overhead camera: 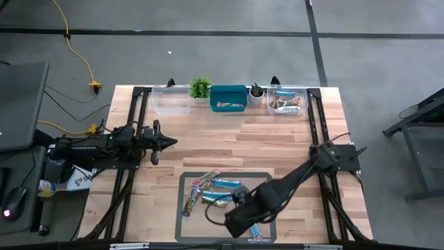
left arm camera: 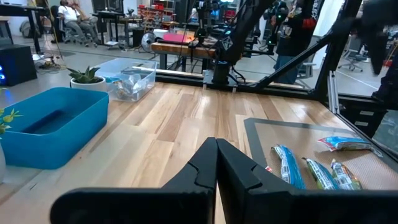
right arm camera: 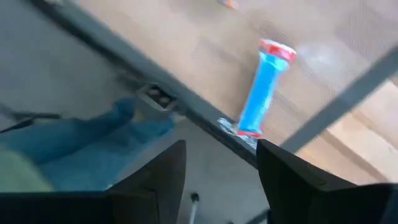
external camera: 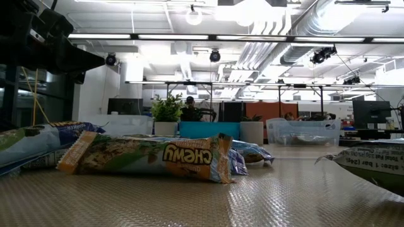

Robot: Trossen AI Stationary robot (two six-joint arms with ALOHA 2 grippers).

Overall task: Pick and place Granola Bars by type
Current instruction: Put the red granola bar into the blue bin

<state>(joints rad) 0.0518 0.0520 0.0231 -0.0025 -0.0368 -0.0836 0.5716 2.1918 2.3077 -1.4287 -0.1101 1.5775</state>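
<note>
Several granola bars [overhead camera: 208, 191], some light blue and some multicoloured, lie in a loose heap on the grey mat [overhead camera: 191, 177] near the table's front edge; the low view shows one up close [external camera: 145, 157]. My right gripper [overhead camera: 236, 217] hangs open above the mat's near right part, pointing steeply down. In its wrist view [right arm camera: 221, 168] a light blue bar with red ends [right arm camera: 266, 87] lies flat ahead of the fingers, one end on the mat's dark border. My left gripper [left arm camera: 216, 163] waits shut at the table's left, pointing level.
Along the far edge stand a clear bin [overhead camera: 171, 101], a blue bin [overhead camera: 229, 97] holding a bar, and a clear bin [overhead camera: 288, 101] holding several bars. Small potted plants [overhead camera: 200, 87] [overhead camera: 257, 91] stand between them. Bare wood lies between mat and bins.
</note>
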